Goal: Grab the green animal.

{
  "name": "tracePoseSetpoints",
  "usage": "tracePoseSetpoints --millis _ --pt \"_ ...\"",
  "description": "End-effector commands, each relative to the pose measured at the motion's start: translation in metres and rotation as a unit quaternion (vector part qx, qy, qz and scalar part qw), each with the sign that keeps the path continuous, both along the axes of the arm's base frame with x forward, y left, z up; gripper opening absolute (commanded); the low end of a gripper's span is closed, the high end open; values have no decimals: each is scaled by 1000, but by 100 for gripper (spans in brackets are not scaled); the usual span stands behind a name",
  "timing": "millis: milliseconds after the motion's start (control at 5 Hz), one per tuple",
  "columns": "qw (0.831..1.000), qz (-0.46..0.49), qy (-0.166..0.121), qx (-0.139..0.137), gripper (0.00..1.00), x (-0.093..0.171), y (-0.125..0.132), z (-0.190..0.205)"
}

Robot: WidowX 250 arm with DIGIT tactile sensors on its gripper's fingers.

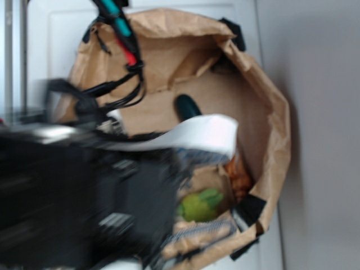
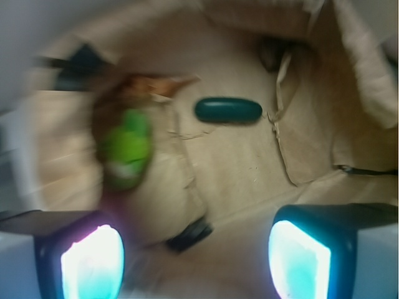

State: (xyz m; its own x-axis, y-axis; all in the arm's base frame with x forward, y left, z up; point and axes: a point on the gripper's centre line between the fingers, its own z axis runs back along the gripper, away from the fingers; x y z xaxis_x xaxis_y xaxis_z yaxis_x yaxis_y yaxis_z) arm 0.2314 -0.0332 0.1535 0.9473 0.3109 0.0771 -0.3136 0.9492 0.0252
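Jaws are spread wide with nothing between them. In the wrist view the gripper (image 2: 196,261) hangs above the floor of the brown paper bag (image 2: 237,162), both fingertips (image 2: 299,258) glowing teal along the bottom edge.

So the green animal (image 2: 128,149) isn't lined up yet. It sits ahead of the jaws and off toward the left finger, lying lengthwise, blurry but clearly lime green. Right beyond it, touching or nearly so, is the orange-brown pointed shell (image 2: 159,84). The dark teal capsule (image 2: 228,110) is further ahead, closer to the centreline, apart from the toy.

From the exterior view, the toy (image 1: 201,205) is tucked near the bag's wall, with most of it in plain view beside the arm.

My take on doing this well: slide over until the toy is centred between the fingers, rotate so they close across its narrow width, then drop straight down. It looks soft, so it should squish into a decent grip. Watch the shell and those paper folds near it; catching either is the likely way to botch this.
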Motion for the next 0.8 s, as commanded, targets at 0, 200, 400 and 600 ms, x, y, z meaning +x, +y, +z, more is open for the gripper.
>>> tracePoseSetpoints --millis 0,200,400,600 --pt "999 27 -32 -20 100 19 26 -50" --pt "996 25 -55 -61 100 28 21 -69" --pt "995 19 -73 -68 100 38 -6 -78" --pt "992 27 -88 -89 100 18 -44 -65"
